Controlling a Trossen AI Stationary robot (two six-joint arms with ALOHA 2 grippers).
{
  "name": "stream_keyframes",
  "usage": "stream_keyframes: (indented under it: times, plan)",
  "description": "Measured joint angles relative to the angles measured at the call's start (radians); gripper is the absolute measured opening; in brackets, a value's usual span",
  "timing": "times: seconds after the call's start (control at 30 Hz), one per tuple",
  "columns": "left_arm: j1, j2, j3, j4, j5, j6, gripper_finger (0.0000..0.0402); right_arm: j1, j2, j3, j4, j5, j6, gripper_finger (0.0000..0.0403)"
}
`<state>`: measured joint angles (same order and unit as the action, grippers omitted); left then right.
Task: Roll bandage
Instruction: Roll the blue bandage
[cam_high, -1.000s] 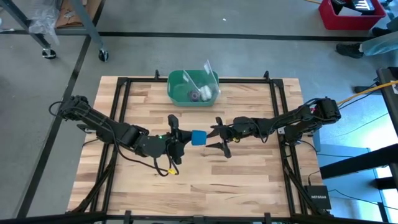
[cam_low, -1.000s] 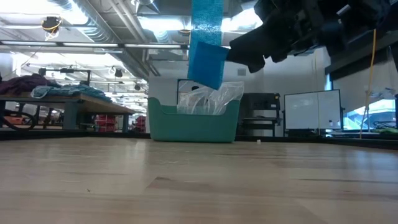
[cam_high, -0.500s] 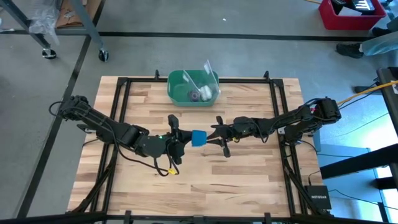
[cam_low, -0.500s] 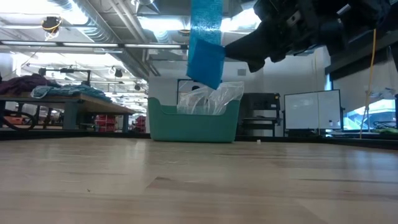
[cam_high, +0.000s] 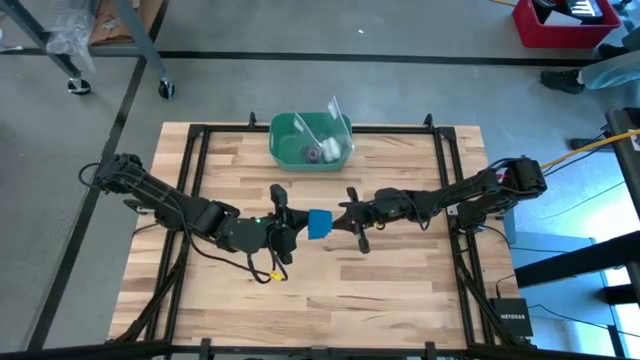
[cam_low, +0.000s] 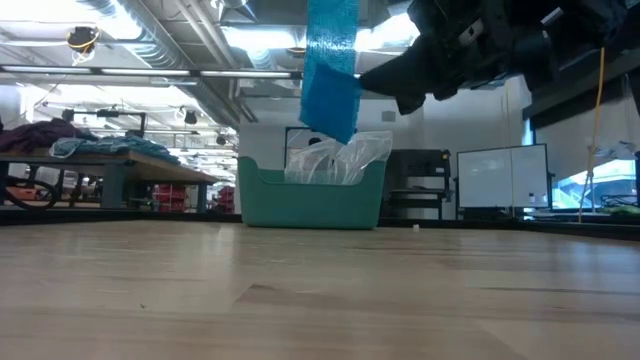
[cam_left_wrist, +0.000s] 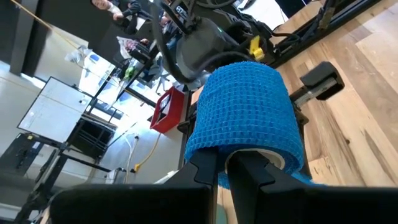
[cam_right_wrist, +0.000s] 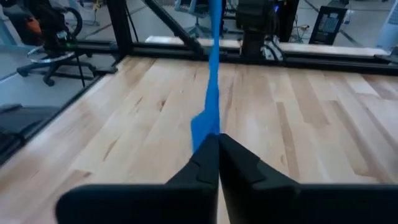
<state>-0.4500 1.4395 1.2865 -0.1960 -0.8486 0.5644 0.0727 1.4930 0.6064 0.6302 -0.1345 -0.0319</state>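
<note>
The bright blue bandage (cam_high: 318, 223) is held above the table's middle. In the left wrist view it is a fat roll (cam_left_wrist: 245, 115). In the low view a flat tail (cam_low: 330, 70) hangs down from it, well clear of the wood. My left gripper (cam_high: 296, 232) comes from the table's left and is shut on the roll. My right gripper (cam_high: 345, 222) comes from the right and is shut on the hanging tail, which the right wrist view shows edge-on (cam_right_wrist: 213, 74). My left gripper pinches the roll's near rim (cam_left_wrist: 229, 148) between its two fingers, which stand close together. They reach in almost level from the table's left. The roll is lifted clear of the table. My right gripper pinches the tail's lower part (cam_right_wrist: 206, 127) between its two fingers (cam_right_wrist: 239, 158). They come nearly level from the table's right and lie across the strip. The tail hangs upright below the roll, its free end clear of the table.
A green bin (cam_high: 310, 140) with clear plastic and small items stands at the table's far edge, behind the grippers (cam_low: 310, 195). Black frame rails (cam_high: 195, 180) run along the table's left and right sides. Bare wood (cam_high: 320, 300) lies toward the near edge.
My right gripper has shut its fingers, taking hold of the hanging tail without moving its place. The tail's lower end has swung slightly toward the left arm. The roll has kept still.
</note>
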Motion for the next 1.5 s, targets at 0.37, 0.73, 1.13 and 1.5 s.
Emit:
stream_keyframes:
  times: [0.37,0.73,1.13,1.5]
  plan:
    - [-0.005,0.0,0.0,0.01,0.025,0.001,0.0015,-0.001,0.022,0.001,-0.011,0.153,-0.02,0.0004]
    - [-0.132,-0.01,0.02,0.144,0.022,0.132,0.0015,-0.01,0.021,0.001,-0.235,0.302,-0.048,0.0003]
    - [-0.109,-0.011,0.022,0.083,-0.015,0.084,0.0015,-0.008,0.007,0.002,-0.266,0.27,0.067,0.0096]
    - [-0.085,-0.011,0.022,0.081,-0.05,0.034,0.0015,-0.006,-0.243,0.143,-0.619,0.144,0.032,0.0204]
